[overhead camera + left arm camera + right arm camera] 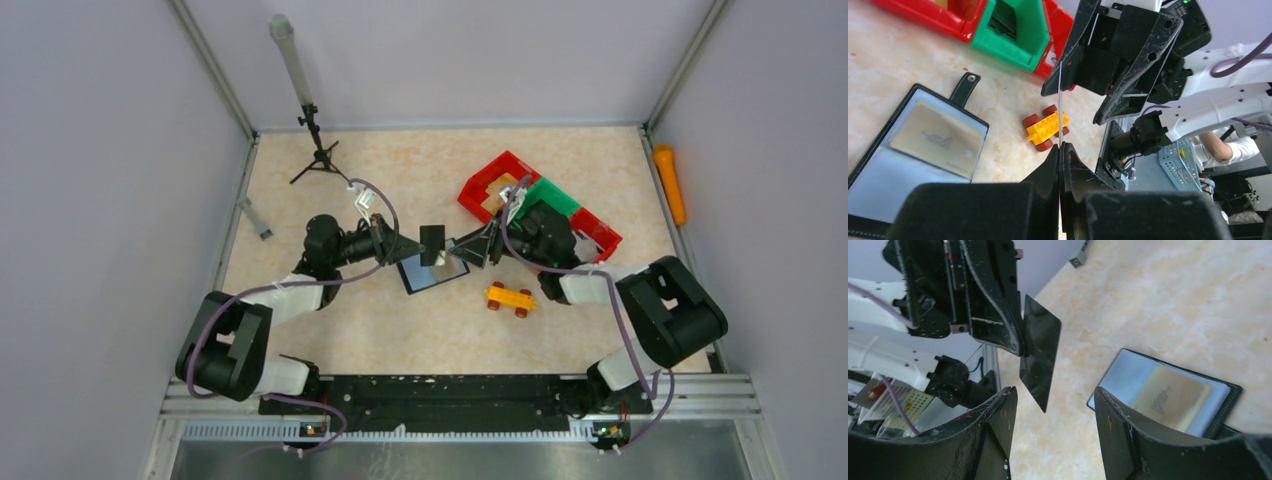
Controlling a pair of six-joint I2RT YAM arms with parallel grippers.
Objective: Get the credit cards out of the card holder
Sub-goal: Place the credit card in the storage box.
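One black card sits pinched in the left claw, right claw open, card holder below.

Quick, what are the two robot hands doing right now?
Left end effector: closed, pinching a black card.
Right end effector: open, holding nothing.

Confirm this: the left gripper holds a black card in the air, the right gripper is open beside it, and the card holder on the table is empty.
Not empty: the right wrist view shows a gold card inside the card holder. The rest stands: the left gripper holds a black card in the air, the right gripper open beside it.
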